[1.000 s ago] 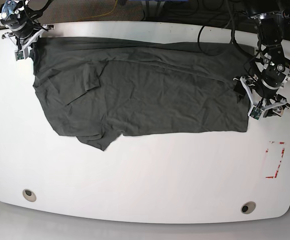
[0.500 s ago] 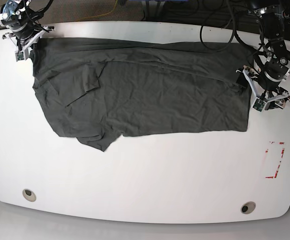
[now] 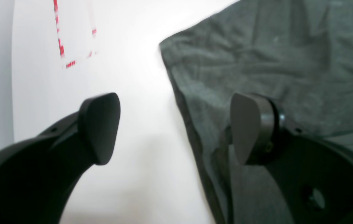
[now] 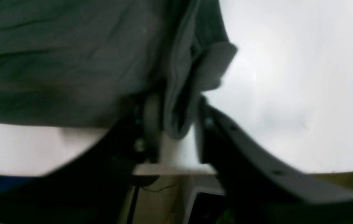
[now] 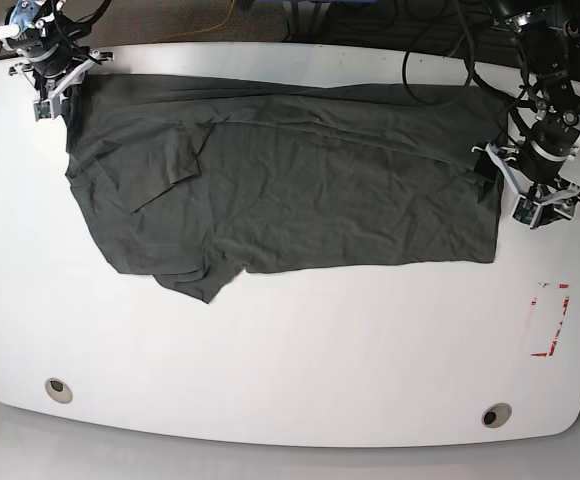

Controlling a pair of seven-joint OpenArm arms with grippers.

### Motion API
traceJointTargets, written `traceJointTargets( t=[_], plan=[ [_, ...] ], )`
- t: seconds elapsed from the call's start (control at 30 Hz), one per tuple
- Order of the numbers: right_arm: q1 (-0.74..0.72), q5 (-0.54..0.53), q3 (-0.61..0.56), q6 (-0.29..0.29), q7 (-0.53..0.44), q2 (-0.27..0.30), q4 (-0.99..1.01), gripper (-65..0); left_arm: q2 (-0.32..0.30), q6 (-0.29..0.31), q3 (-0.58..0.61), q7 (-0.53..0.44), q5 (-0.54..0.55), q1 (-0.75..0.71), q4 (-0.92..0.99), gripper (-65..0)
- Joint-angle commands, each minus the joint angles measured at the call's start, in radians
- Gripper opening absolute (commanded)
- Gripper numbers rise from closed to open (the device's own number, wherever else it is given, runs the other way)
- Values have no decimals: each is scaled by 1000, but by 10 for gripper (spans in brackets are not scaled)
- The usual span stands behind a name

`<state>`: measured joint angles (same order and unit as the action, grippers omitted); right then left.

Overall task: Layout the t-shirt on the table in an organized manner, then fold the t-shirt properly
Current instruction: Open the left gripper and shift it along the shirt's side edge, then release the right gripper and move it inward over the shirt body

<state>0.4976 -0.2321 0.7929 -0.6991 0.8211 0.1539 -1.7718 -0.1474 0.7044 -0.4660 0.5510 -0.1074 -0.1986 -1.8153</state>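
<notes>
On the table (image 5: 290, 350), the limp t-shirt (image 5: 300, 185) is being pinched loosely by the right gripper (image 4: 173, 124); the left gripper (image 3: 173, 127) is gaping wide; hems are judged the best holds.

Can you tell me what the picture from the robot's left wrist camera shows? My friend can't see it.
Two black fingers of the open left pincer hang over a white table with nothing between them. One finger is above the edge of a wrinkly dark grey t-shirt on the right. Some red tape marks show at top left.

T-shirt (image 5: 290, 180) on table (image 5: 300, 350), toward far edge
</notes>
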Motion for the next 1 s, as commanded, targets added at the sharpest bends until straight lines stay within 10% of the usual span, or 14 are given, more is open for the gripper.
traceJointTargets(
  t=[0.0,0.3,0.6,0.97],
  plan=[
    [19,15,10,1,-12,5,-43,-353,-10,-6,-4,-18,7,9,9,-128],
    [39,35,38,1,-12,0,-145,-10,-14,-6,-3,-18,8,20,44,-127],
    [0,15,59,1,-12,-9,-239,0,-13,-6,-3,-18,8,44,47,-127],
    [-81,-261,-33,1,2,39,-239,-13,-10,-6,-1,-18,7,70,48,-127]
  ],
)
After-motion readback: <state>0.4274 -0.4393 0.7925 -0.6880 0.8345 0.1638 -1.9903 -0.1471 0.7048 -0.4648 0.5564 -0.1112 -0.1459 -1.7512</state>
